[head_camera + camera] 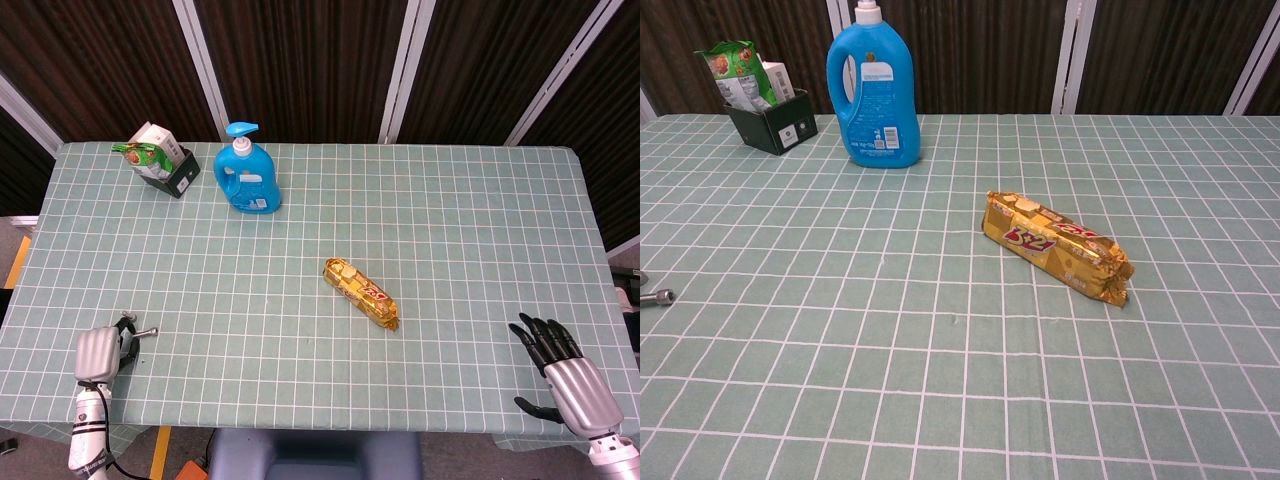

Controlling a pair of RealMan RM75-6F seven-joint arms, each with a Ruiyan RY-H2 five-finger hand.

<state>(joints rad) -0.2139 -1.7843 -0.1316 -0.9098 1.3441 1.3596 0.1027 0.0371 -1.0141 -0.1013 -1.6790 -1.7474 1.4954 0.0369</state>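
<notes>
Head view is showing both hands at the near edge of the desk (460, 200), which is wearing a green checked cloth. The right hand (562, 372) is hovering over the near right corner with its dark fingers (540, 338) lying apart and holding nothing. The left hand (103, 353) is sitting at the near left, and its fingers are curling in under the silver back with a small silver bolt in them. Besides the bolt, the thing nearest both is a gold biscuit packet (361, 292), lying flat near the middle of the desk and well apart from either hand. From the right hand it is lying forward and to the left; from the left hand it is lying forward and further off to the right, so the right hand is looking the nearer one. Its long axis is running diagonally, from far-left down to near-right, with the crimped end pointing roughly toward the right hand. At the far left a blue detergent bottle (246, 172) is standing upright, beside a black box of snack packs (160, 160).
</notes>
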